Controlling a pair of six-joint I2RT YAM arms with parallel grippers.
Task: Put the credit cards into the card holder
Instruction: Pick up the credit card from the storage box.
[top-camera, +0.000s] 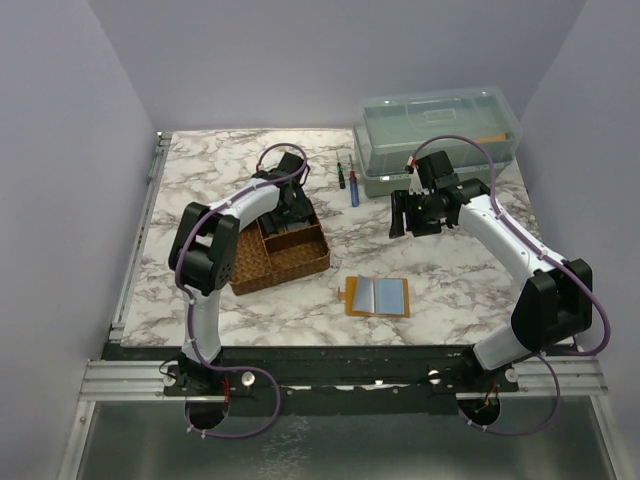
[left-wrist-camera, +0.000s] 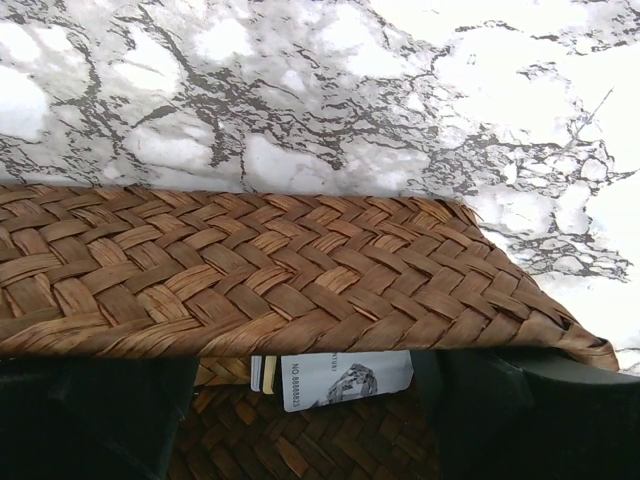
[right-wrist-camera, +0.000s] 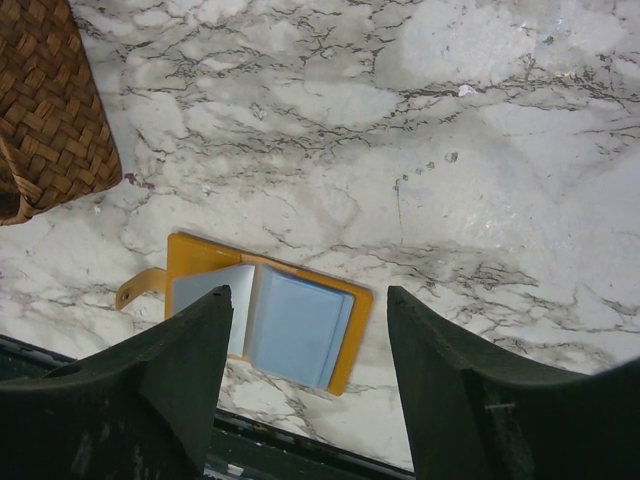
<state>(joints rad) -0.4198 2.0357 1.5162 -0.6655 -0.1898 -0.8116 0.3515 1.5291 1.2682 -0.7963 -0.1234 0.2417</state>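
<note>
The woven tray (left-wrist-camera: 300, 290) hides most of the credit cards (left-wrist-camera: 345, 378); the left gripper (left-wrist-camera: 310, 390) straddles them, fingers spread. The right gripper (right-wrist-camera: 308, 320) gapes too.

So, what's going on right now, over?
Left gripper open inside basket, credit cards between its fingers, ungripped. Right gripper open, empty. Card holder open on table, untouched. Basket wall crowds the cards.
</note>
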